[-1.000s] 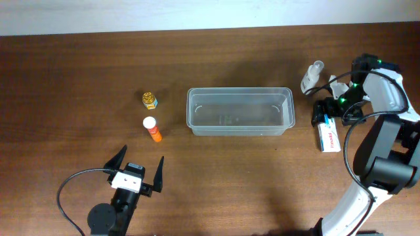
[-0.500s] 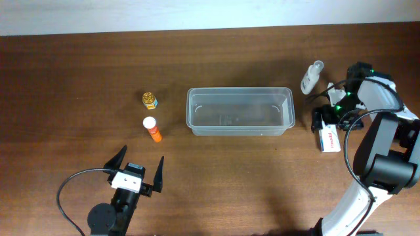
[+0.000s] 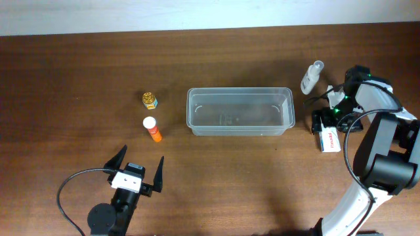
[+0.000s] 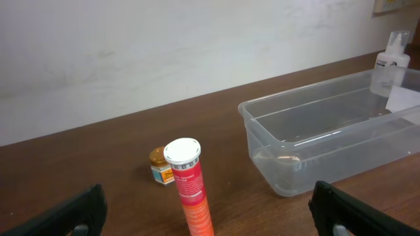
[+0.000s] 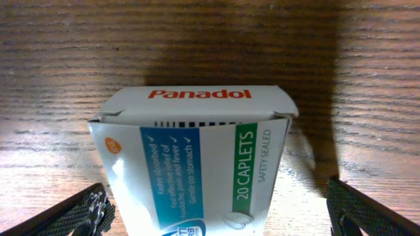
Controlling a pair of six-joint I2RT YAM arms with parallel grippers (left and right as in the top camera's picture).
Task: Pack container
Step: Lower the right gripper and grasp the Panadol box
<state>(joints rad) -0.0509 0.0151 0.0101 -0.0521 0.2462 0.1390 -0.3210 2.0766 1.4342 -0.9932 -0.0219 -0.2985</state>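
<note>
The clear plastic container (image 3: 240,111) sits empty mid-table; it also shows in the left wrist view (image 4: 328,131). A white Panadol box (image 3: 329,139) lies right of it, filling the right wrist view (image 5: 197,157). My right gripper (image 3: 328,122) is open, its fingers on either side of the box, not touching. An orange tube with a white cap (image 3: 153,130) stands left of the container, and shows in the left wrist view (image 4: 190,187). A small yellow-capped jar (image 3: 149,99) stands behind it. My left gripper (image 3: 134,172) is open and empty, near the front edge.
A clear spray bottle (image 3: 312,77) stands at the back right, beside the container's right end. The right arm and its cable (image 3: 380,151) run along the right side. A pale wall (image 4: 164,46) borders the table's far edge.
My right gripper has moved down over the Panadol box, its fingers now straddling it. The left arm and the other things have not moved.
</note>
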